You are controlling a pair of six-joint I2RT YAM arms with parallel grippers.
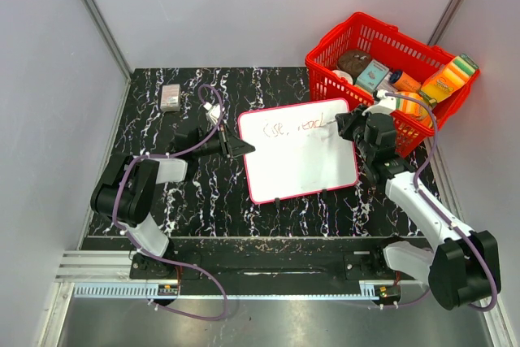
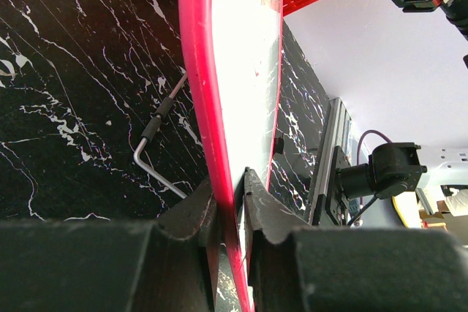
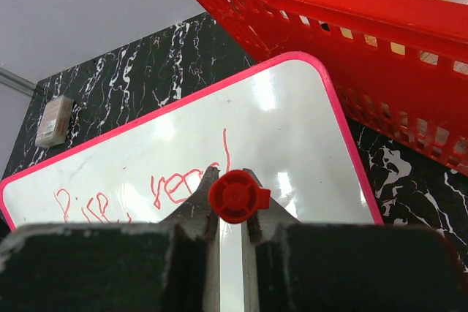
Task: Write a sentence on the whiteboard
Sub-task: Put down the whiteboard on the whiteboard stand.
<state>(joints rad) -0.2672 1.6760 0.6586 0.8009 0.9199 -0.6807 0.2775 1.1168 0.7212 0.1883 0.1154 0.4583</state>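
Centre of top view: board [image 1: 301, 160], L gripper [image 1: 240, 148] clamped on its left rim; R gripper [image 1: 343, 124] pinches red pen [image 3: 235, 196] beside 2nd word of sentence [image 1: 294, 127]. Advice: light, even pressure; steady rim.

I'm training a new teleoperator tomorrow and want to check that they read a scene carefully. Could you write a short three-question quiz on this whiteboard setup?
1. True or false: the left gripper is clamped on the red rim of the whiteboard.
2. What does the right gripper hold? A) a red marker B) a sponge C) nothing
3. Fill in: the red handwriting on the board forms ___ row(s).

Key: 1 true; 2 A; 3 one.
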